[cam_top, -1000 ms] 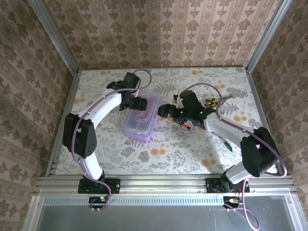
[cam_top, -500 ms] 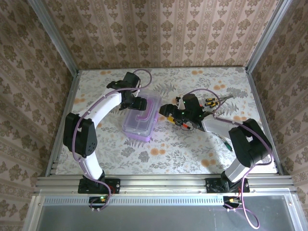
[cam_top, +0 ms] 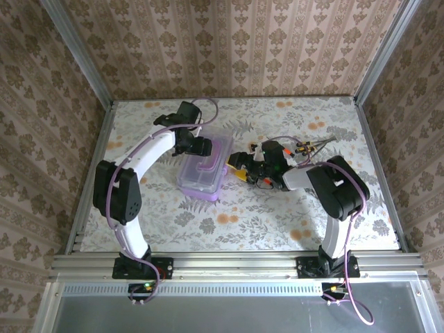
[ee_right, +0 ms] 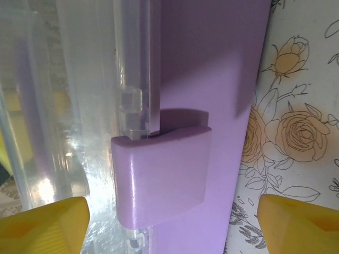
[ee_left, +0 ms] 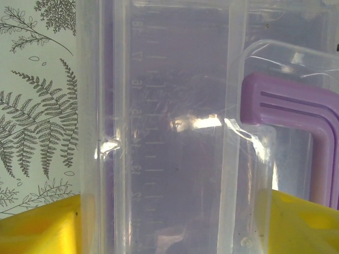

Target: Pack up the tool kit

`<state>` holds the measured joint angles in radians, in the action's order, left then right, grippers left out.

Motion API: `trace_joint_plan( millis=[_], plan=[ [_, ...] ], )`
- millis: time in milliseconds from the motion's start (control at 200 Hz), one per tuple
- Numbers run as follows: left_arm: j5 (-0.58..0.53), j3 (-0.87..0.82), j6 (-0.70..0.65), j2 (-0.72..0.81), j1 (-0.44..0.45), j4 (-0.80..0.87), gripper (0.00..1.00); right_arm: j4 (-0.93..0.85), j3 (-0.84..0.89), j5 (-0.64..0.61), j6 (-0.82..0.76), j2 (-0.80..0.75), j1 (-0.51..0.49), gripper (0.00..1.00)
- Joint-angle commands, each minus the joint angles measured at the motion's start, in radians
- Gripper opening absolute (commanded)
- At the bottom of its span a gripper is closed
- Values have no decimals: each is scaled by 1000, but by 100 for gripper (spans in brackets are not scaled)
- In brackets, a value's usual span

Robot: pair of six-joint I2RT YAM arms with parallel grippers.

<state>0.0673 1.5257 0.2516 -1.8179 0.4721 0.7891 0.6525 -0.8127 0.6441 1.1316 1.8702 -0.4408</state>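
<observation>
Tool kit case [cam_top: 202, 172]: it lies left of centre on the table [cam_top: 243, 215], with the clear lid down over the purple base and the purple handle [ee_left: 296, 111] on top. Loose tools [cam_top: 305, 147] lie on the table to its right, well apart from it.

My left gripper [ee_left: 177, 233]: at the case's far left corner, jaws spread wide astride a raised band of the lid. I cannot confirm that the pads press it.

My right gripper [ee_right: 172, 222]: at the case's right side, jaws wide and holding nothing, with the purple latch [ee_right: 161, 174] centred between the fingers.

Risks, in my judgement:
1. A fingertip could skid off the latch's smooth, rounded face.
2. Prying the latch could drag or tip the light case if my left gripper is not bracing it.
</observation>
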Motion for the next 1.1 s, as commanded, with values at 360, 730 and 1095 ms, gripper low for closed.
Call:
trace_joint_plan(
  millis=[360,730,1095],
  plan=[
    [93,-44,-14,-87,-69,-19,70,417,26,99,160,116,17,87],
    [94,-41,-14,-93,-72,-17,69,425,5,124,166,111,31,89],
    [98,-42,-14,-89,-72,-18,69,388,-54,146,182,147,51,91]
  ],
)
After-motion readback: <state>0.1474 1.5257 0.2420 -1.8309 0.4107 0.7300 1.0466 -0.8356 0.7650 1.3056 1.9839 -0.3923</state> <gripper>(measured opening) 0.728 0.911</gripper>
